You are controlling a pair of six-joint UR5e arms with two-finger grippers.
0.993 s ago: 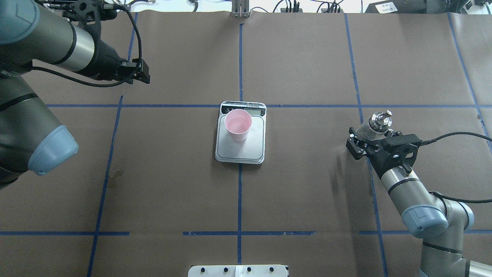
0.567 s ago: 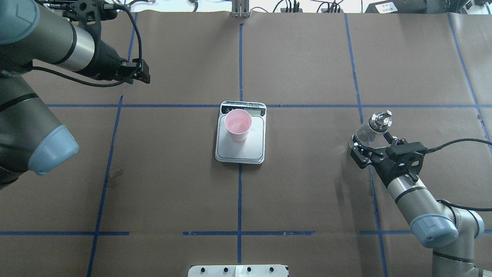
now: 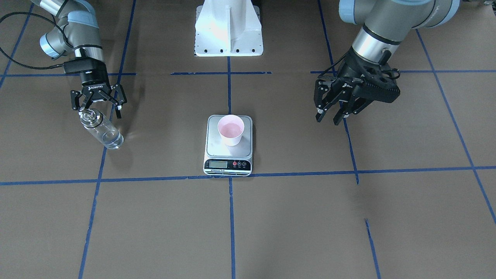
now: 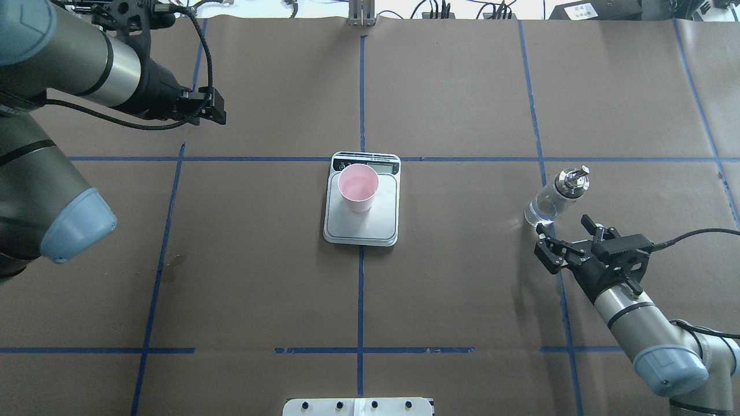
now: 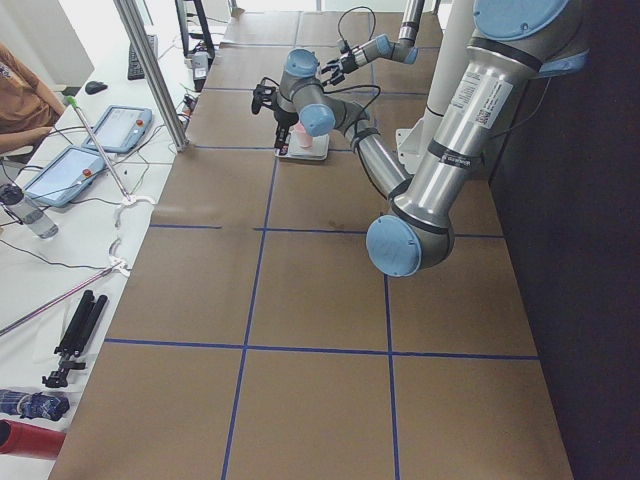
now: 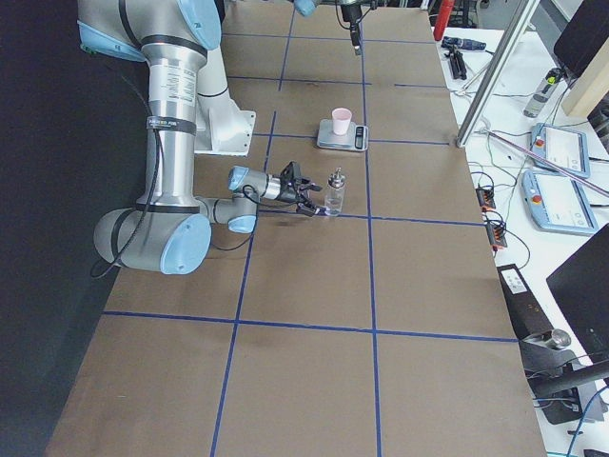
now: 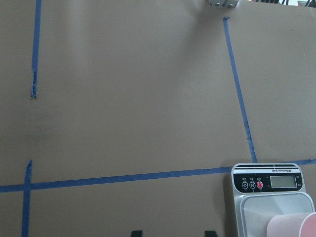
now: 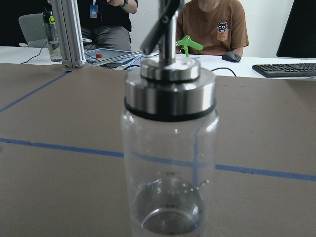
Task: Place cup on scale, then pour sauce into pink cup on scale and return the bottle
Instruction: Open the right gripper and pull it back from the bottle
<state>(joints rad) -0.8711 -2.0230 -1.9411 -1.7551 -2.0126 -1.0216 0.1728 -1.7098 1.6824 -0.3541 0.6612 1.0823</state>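
The pink cup [image 4: 358, 188] stands upright on the scale [image 4: 361, 228] at the table's middle, also seen in the front view [image 3: 231, 130] and left wrist view [image 7: 291, 227]. The clear bottle [image 4: 555, 196] stands upright on the paper at the right, with a little clear sauce at its bottom [image 8: 168, 217]. My right gripper [image 4: 563, 226] is open and empty, just behind the bottle on the robot's side, not touching it. My left gripper [image 3: 328, 118] is open and empty, held above the table well to the scale's left.
The white robot base plate [image 3: 228, 35] sits at the near edge. Blue tape lines [image 4: 361, 92] cross the brown paper. A dark stain [image 4: 173, 263] marks the paper at the left. Operators and desks with tablets [image 6: 561, 200] lie beyond the far edge.
My right gripper has drawn back from the bottle toward the robot. The bottle stays standing where it was. The left arm, cup and scale have not moved.
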